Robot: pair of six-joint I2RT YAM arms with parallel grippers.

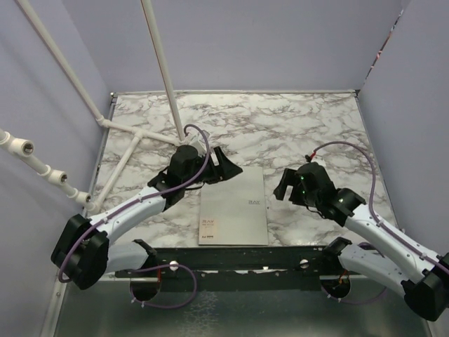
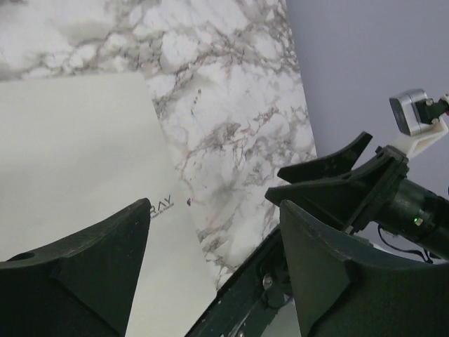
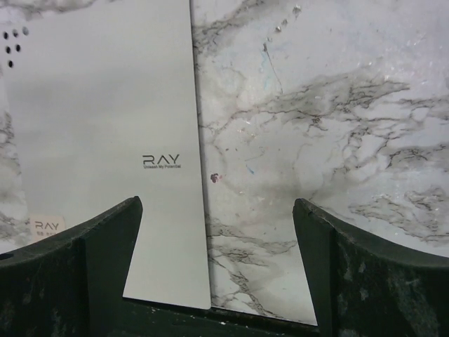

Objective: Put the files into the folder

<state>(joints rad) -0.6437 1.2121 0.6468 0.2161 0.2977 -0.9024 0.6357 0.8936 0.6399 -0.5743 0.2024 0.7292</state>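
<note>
Folder lies shut between left claw and right claw, both agape, empty; files unseen, likely inside.

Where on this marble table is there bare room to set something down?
The widest bare patch of the marble table is the far stretch between the folder and the back wall. A narrower strip lies right of the folder, by the open right jaws. Crowded: the left side, with white pipes and the left arm.
</note>
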